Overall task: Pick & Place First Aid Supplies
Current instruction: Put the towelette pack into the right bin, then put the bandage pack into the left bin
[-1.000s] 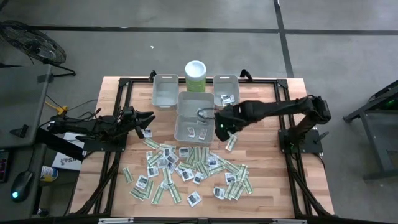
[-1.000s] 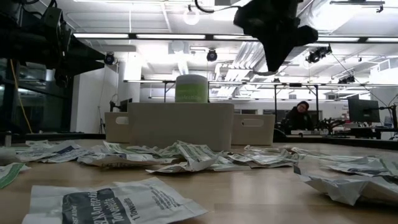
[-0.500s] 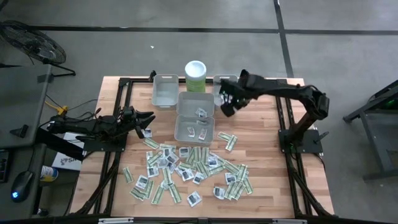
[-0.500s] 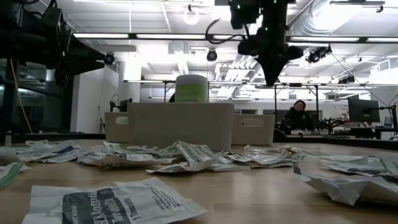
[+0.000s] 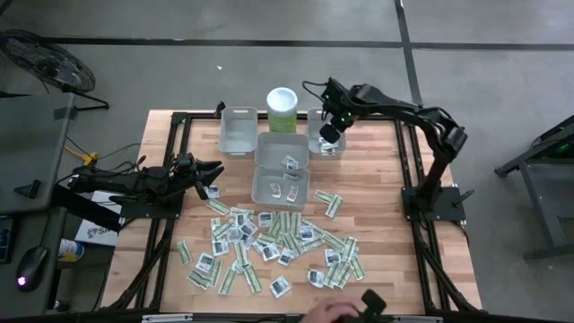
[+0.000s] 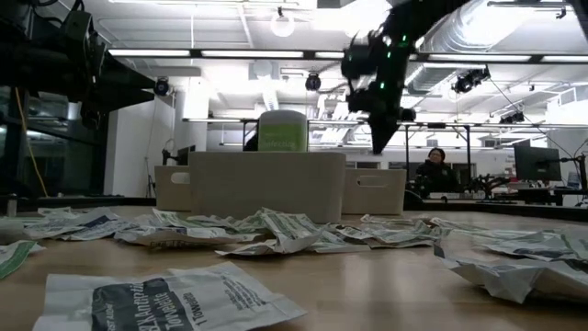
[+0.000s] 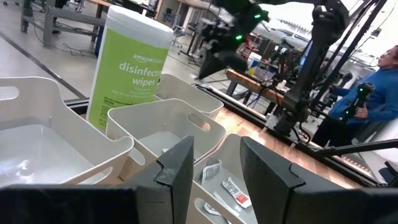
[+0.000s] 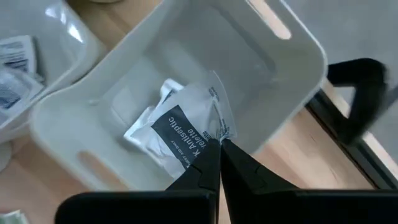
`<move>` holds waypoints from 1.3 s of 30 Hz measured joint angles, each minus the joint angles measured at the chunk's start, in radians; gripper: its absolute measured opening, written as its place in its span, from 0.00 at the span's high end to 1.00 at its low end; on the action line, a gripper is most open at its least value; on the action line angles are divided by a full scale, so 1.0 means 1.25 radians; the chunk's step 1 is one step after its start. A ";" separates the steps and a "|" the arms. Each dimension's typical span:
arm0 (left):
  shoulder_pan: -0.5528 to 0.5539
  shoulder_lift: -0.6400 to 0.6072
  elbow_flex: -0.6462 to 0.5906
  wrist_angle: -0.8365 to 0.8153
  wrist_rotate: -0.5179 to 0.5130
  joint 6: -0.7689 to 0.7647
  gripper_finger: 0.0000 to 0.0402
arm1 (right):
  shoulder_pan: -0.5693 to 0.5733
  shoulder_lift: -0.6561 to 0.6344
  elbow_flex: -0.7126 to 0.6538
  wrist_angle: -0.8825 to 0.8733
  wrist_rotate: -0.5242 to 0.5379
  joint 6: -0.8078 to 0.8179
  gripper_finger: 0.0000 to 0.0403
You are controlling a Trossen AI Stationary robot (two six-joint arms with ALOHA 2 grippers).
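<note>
- Wooden table seen from above, w/ two dark robot arms, one at each side.
- Right gripper is over the far-right grey bin. Its jaws are clenched on the corner of a white square packet w/ dark print reading "Antiseptic"; the packet hangs above the inside of that bin.
- More white packets lie on the bin floor under the held one.
- Left gripper is parked near the table's left edge, pointing toward the bins. Its jaws stand part open w/ nothing between them.
- Two middle grey bins, nearer than the other two, hold a few packets.
- Far-left grey bin sits beside a pale green wipes canister w/ white lid.
- Loose pile of first aid packets, green-white strips and small white squares, is spread across the near half of the table, in front of the bins.
- Two strip packets lie apart, right of the middle bins.
- A person's hand w/ a dark object shows at the near table edge.
- A seated person is in the room behind.
</note>
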 joint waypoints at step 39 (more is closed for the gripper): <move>0.000 0.000 0.000 0.000 0.000 0.000 0.67 | 0.174 -0.095 -0.050 -0.194 -0.039 0.239 0.63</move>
